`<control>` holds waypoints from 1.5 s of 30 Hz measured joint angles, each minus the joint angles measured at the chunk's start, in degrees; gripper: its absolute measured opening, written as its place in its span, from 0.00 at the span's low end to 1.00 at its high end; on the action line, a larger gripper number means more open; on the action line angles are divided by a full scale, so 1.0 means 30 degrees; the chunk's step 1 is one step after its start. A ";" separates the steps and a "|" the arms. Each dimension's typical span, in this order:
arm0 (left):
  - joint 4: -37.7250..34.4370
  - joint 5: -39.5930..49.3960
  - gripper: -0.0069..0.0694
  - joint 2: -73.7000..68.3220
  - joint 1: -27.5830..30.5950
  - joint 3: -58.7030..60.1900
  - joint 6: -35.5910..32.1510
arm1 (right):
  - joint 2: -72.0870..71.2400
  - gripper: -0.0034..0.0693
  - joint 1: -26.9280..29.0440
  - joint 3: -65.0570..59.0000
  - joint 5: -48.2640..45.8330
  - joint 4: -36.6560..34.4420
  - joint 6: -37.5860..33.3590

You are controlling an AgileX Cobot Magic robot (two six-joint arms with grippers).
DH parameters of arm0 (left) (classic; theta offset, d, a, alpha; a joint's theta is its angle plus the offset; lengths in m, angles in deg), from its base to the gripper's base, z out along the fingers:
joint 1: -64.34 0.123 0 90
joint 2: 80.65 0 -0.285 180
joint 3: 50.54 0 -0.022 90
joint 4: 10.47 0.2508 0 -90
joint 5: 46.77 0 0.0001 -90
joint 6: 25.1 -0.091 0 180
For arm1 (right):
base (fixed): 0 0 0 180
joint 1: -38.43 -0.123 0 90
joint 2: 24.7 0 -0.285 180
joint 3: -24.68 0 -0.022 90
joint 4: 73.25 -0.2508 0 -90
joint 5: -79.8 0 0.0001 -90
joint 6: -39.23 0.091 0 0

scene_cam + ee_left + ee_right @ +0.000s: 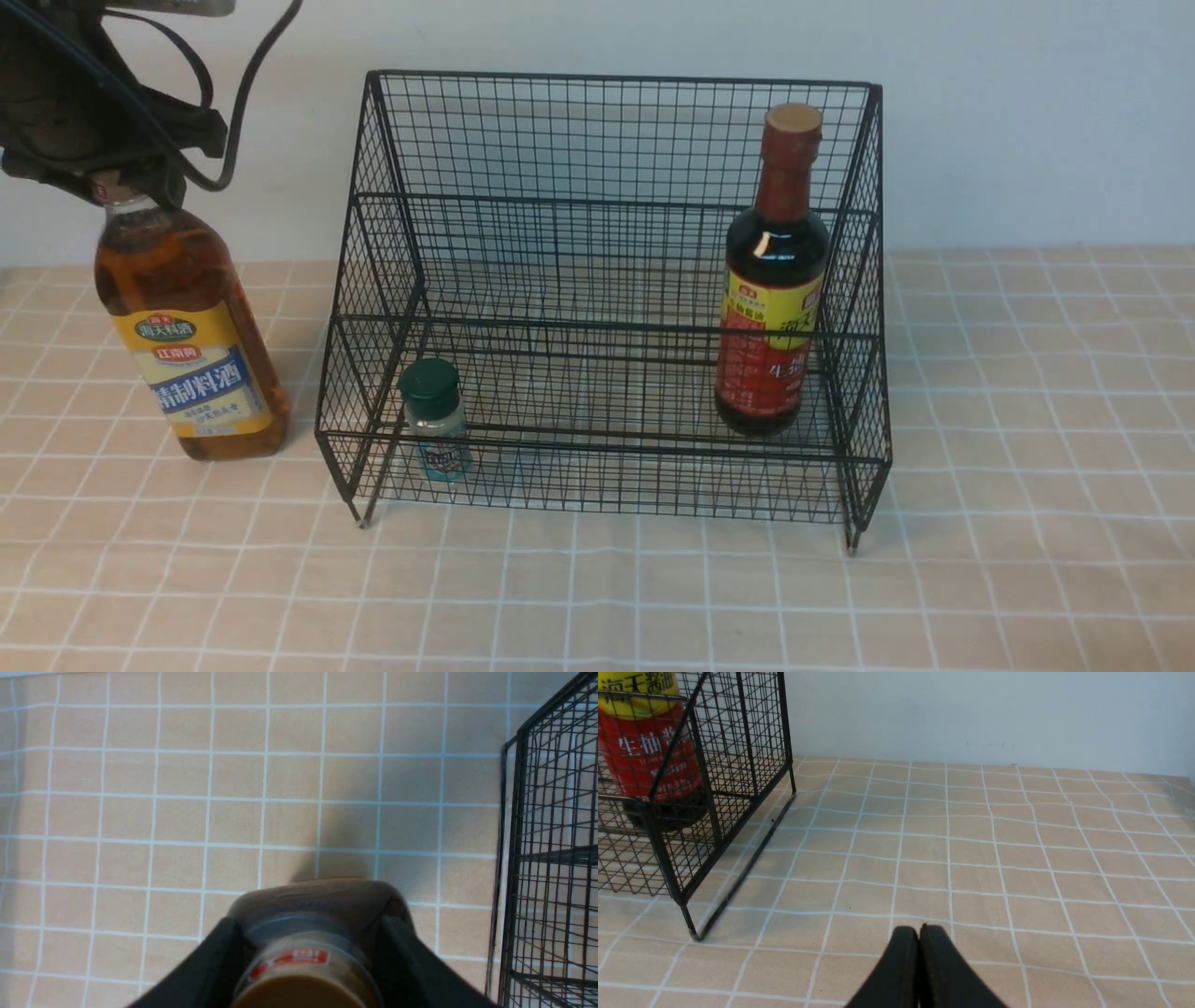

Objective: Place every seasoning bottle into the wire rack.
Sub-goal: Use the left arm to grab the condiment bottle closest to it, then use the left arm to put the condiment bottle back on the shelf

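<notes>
The tall amber bottle (187, 336) with the yellow-blue label stands tilted on the cloth, left of the wire rack (607, 140). My left gripper (121, 187) is shut on its neck under the tan cap; in the left wrist view the gripper (308, 933) has black fingers (219, 952) on both sides of the cap (303, 994). The dark sauce bottle (770, 308) stands upright on the rack's lower step at the right, also seen in the right wrist view (644, 751). The green-capped shaker (434, 420) stands at the lower step's left front. My right gripper (919, 928) is shut and empty, low over the cloth to the right of the rack (738, 742).
A tan checked tablecloth (1027, 420) covers the table, and a white wall rises behind it. The rack's left side wall (551, 858) stands close beside the held bottle. Black cables (233, 112) hang from my left arm near the rack's top left corner.
</notes>
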 joint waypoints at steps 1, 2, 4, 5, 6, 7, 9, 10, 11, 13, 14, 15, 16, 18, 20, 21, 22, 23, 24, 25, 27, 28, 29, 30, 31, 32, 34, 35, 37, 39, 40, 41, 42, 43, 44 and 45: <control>0.0000 0.0024 0.51 0.0000 0.0000 0.0000 0.0000 | 0.0000 0.03 0.0000 0.0000 0.0000 0.0000 0.0000; 0.0000 0.0068 0.51 0.0000 0.0000 0.0000 0.0000 | 0.0000 0.03 0.0000 0.0000 0.0000 0.0000 0.0000; 0.0017 0.0130 0.51 0.0018 0.0000 -0.0037 0.0020 | 0.0000 0.03 0.0000 0.0000 0.0000 0.0000 0.0000; 0.0013 0.0152 0.51 0.0037 0.0000 -0.0047 0.0020 | 0.0000 0.03 0.0000 0.0000 0.0000 0.0000 0.0000; 0.0013 0.0334 0.51 0.0038 0.0000 -0.0183 0.0020 | 0.0000 0.03 0.0000 0.0000 0.0000 0.0000 -0.0018; -0.0012 0.0573 0.51 0.0038 0.0000 -0.0297 0.0020 | 0.0000 0.03 0.0000 0.0000 0.0000 0.0000 -0.0018; -0.0052 0.1226 0.51 0.0058 -0.0027 -0.0682 0.0020 | 0.0000 0.03 0.0000 0.0000 0.0000 0.0000 -0.0018; 0.0011 0.1572 0.50 0.0074 -0.0092 -0.0843 -0.0025 | 0.0000 0.03 0.0000 0.0000 0.0000 0.0000 -0.0018; 0.0221 0.1880 0.50 0.0116 -0.0124 -0.1151 -0.0061 | 0.0000 0.03 0.0000 0.0000 0.0000 0.0000 -0.0018; 0.0446 0.2306 0.50 0.0329 -0.0124 -0.1754 -0.0129 | 0.0000 0.03 0.0000 0.0000 0.0000 0.0000 -0.0018; 0.0488 0.2384 0.50 0.0395 -0.0124 -0.1816 -0.0129 | 0.0000 0.03 0.0000 0.0000 0.0000 0.0000 -0.0018; 0.0523 0.2563 0.50 0.0647 -0.0124 -0.2270 -0.0176 | 0.0000 0.03 0.0000 0.0000 0.0000 0.0000 -0.0018; 0.0521 0.2735 0.50 0.0817 -0.0124 -0.2673 -0.0184 | 0.0000 0.03 0.0000 0.0000 0.0000 0.0000 -0.0018; 0.0521 0.2968 0.50 0.1069 -0.0124 -0.3168 -0.0184 | 0.0000 0.03 0.0000 0.0000 0.0000 0.0000 -0.0018; 0.0435 0.3292 0.50 0.1296 -0.0124 -0.3609 -0.0184 | 0.0000 0.03 0.0000 0.0000 0.0000 0.0000 -0.0176; 0.0387 0.3396 0.50 0.1403 -0.0124 -0.3712 -0.0184 | 0.0000 0.03 0.0000 0.0000 0.0000 0.0000 -0.0229; 0.0349 0.3423 0.50 0.1461 -0.0124 -0.3758 -0.0184 | 0.0000 0.03 0.0000 0.0000 0.0000 0.0000 -0.0250; 0.0351 0.3423 0.50 0.1485 -0.0124 -0.3758 -0.0184 | 0.0000 0.03 0.0000 0.0000 0.0000 0.0000 -0.0249; 0.0330 0.3465 0.50 0.1621 -0.0124 -0.3777 -0.0184 | 0.0000 0.03 0.0000 0.0000 0.0000 0.0000 -0.0287; 0.0330 0.3465 0.50 0.1661 -0.0124 -0.3777 -0.0184 | 0.0000 0.03 0.0000 0.0000 0.0000 0.0000 -0.0293; 0.0330 0.3465 0.50 0.1880 -0.0124 -0.3777 -0.0184 | 0.0000 0.03 0.0000 0.0000 0.0000 0.0000 -0.0308; 0.0257 0.3465 0.50 0.2028 -0.0124 -0.3836 -0.0184 | 0.0000 0.03 0.0000 0.0000 0.0000 0.0000 -0.0308; 0.0217 0.3465 0.50 0.2049 -0.0124 -0.3854 -0.0184 | 0.0000 0.03 0.0000 0.0000 0.0000 0.0000 -0.0308; 0.0018 0.3465 0.50 0.2199 -0.0124 -0.4109 -0.0184 | 0.0000 0.03 0.0000 0.0000 0.0000 0.0000 -0.0308; -0.0269 0.3465 0.50 0.2338 -0.0124 -0.4439 -0.0184 | 0.0000 0.03 0.0000 0.0000 0.0000 0.0000 -0.0308; -0.0599 0.3465 0.50 0.2414 -0.0124 -0.4917 -0.0184 | 0.0000 0.03 0.0000 0.0000 0.0000 0.0000 -0.0308; -0.1191 0.3441 0.50 0.2584 -0.0124 -0.5540 -0.0184 | 0.0000 0.03 0.0000 0.0000 0.0000 0.0000 -0.0308; -0.1428 0.3441 0.50 0.2633 -0.0124 -0.5847 -0.0184 | 0.0000 0.03 0.0000 0.0000 0.0000 0.0000 -0.0308; -0.1828 0.3456 0.50 0.2686 -0.0124 -0.6242 -0.0184 | 0.0000 0.03 0.0000 0.0000 0.0000 0.0000 -0.0308; -0.3018 0.3433 0.50 0.2835 -0.0124 -0.7119 -0.0184 | 0.0000 0.03 0.0000 0.0000 0.0000 0.0000 -0.0308; -0.3496 0.3409 0.50 0.2853 -0.0124 -0.7348 -0.0184 | 0.0000 0.03 0.0000 0.0000 0.0000 0.0000 -0.0308; -0.3943 0.3353 0.50 0.2895 -0.0124 -0.7514 -0.0184 | 0.0000 0.03 0.0000 0.0000 0.0000 0.0000 -0.0308; -0.4381 0.3307 0.50 0.2895 -0.0124 -0.7614 -0.0184 | 0.0000 0.03 0.0000 0.0000 0.0000 0.0000 -0.0349; -0.4788 0.3239 0.50 0.2895 -0.0186 -0.7705 -0.0184 | 0.0000 0.03 0.0000 0.0000 0.0000 0.0000 -0.0350; -0.4845 0.3219 0.50 0.2895 -0.0224 -0.7729 -0.0184 | 0.0000 0.03 0.0000 0.0000 0.0000 0.0000 -0.0350; -0.5039 0.3115 0.50 0.2895 -0.0334 -0.7748 -0.0184 | 0.0000 0.03 0.0000 0.0000 0.0000 0.0000 -0.0350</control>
